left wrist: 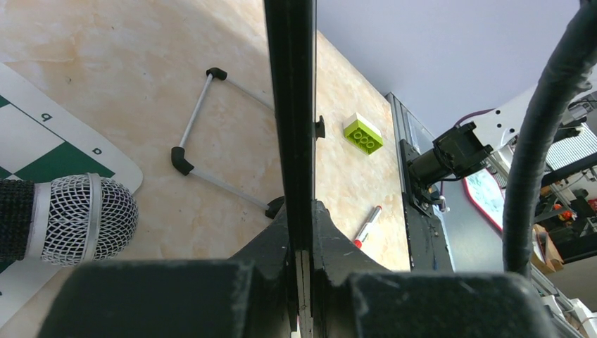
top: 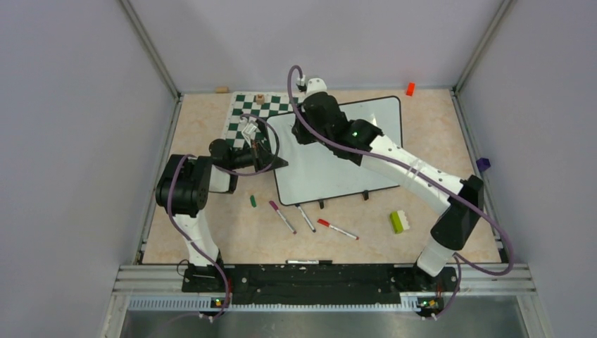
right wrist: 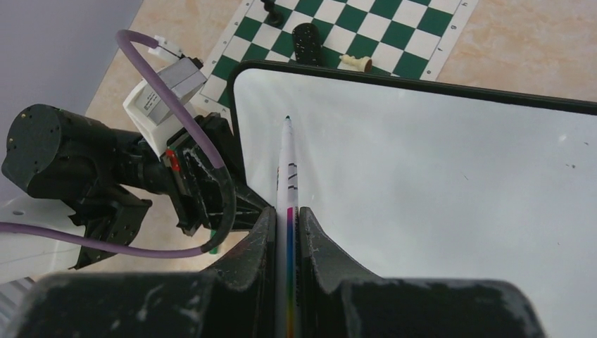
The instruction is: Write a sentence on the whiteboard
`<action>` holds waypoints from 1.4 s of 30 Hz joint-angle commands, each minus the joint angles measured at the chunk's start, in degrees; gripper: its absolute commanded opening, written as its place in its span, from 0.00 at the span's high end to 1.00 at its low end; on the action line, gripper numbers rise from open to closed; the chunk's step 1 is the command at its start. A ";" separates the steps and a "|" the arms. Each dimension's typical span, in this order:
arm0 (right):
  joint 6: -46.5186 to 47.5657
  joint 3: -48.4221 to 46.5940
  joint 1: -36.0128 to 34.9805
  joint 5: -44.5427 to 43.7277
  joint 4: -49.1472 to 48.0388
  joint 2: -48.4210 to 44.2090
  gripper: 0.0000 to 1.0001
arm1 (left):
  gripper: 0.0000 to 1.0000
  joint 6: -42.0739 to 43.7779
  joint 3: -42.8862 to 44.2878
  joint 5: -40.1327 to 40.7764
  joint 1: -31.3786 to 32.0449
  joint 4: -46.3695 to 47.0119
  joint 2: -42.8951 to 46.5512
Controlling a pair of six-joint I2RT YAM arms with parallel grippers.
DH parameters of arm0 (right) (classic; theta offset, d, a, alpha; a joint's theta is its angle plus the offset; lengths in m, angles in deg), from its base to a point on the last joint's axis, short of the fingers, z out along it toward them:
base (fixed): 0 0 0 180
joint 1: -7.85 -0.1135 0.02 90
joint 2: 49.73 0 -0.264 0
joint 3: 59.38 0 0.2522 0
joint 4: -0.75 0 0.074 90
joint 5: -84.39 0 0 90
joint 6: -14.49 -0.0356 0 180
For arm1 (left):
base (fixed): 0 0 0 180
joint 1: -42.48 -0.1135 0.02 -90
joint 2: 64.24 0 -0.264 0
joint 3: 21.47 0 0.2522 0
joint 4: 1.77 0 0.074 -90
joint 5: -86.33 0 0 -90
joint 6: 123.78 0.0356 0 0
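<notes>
left gripper [left wrist: 300, 211]: clamped on the left rim of the whiteboard [top: 317, 172]. in the left wrist view you see the black rim edge-on between its jaws, so the board is being steadied for you.
chess mat [top: 243, 113]: behind and left of the board, at its far-left corner. whether the board overlaps it, i cannot tell. leave it alone.
whiteboard: held up above the table in the middle, slightly skewed, its two clips on the edge nearest you. the face reads blank.
marker [right wrist: 287, 162]: white barrel with a teal tip, pointing at the board's far-left area, just inside the rim.
right gripper [right wrist: 287, 215]: jaws shut on the marker's barrel, over that same corner.
sentence: no stroke shows on the board in any view.
spare markers [top: 305, 218]: three lie on the table near the board's near edge, apart from it.
step in hand: as i judge it, you are setting the tip for the first letter. contact with the surface i cannot tell.
next move: press lightly, draw the first stroke rightward, and leave room for a second line below. keep the left clamp firm so the board doesn't shift.
</notes>
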 commanded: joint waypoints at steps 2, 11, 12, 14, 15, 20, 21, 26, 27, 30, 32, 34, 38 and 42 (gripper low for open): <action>0.83 -5.83 -1.07 1.97 -0.82 3.33 1.00 | 1.00 2.78 1.74 1.38 0.19 4.82 0.96; -0.11 -9.04 -1.41 1.30 0.10 6.70 1.00 | 1.00 -0.50 1.67 0.67 0.11 9.53 -0.04; -0.06 -9.41 -1.41 1.55 0.32 7.00 1.00 | 1.00 -0.44 1.66 0.70 0.11 9.60 0.01; 0.04 -9.92 -1.53 1.98 0.49 7.59 1.00 | 1.00 -0.57 1.83 0.66 0.11 9.60 -0.12; 0.11 -9.97 -1.66 2.13 0.57 7.71 1.00 | 1.00 -0.66 1.92 0.58 0.11 9.62 -0.25; 0.13 -10.66 -2.00 2.26 0.51 8.61 1.00 | 1.00 -1.29 2.20 0.45 0.11 10.17 -0.66; 0.12 -10.83 -1.95 2.26 0.65 8.77 1.00 | 1.00 -1.39 2.21 0.41 0.11 10.27 -0.68; 0.09 -11.85 -1.97 1.33 1.41 9.93 1.00 | 1.00 -1.79 2.18 0.37 0.02 10.76 -0.88; 0.05 -11.98 -2.01 1.08 1.52 10.11 1.00 | 1.00 -1.76 2.19 0.36 0.02 10.84 -0.89; -0.06 -11.90 -1.94 -0.14 1.62 10.25 1.00 | 1.00 -1.97 2.09 0.43 -0.07 11.15 -0.84; -0.14 -11.91 -1.99 -0.72 1.78 10.45 1.00 | 1.00 -2.04 2.12 0.40 -0.07 11.33 -0.93; -0.11 -11.93 -1.99 -0.97 2.05 10.72 1.00 | 1.00 -2.10 2.01 0.47 -0.11 11.46 -0.96; -0.11 -11.47 -1.93 -0.90 2.52 10.73 1.00 | 1.00 -2.22 2.02 0.46 -0.16 11.63 -0.97; -0.44 -9.95 -1.93 -0.76 2.69 9.94 1.00 | 1.00 -2.30 2.05 0.49 -0.25 11.71 -0.96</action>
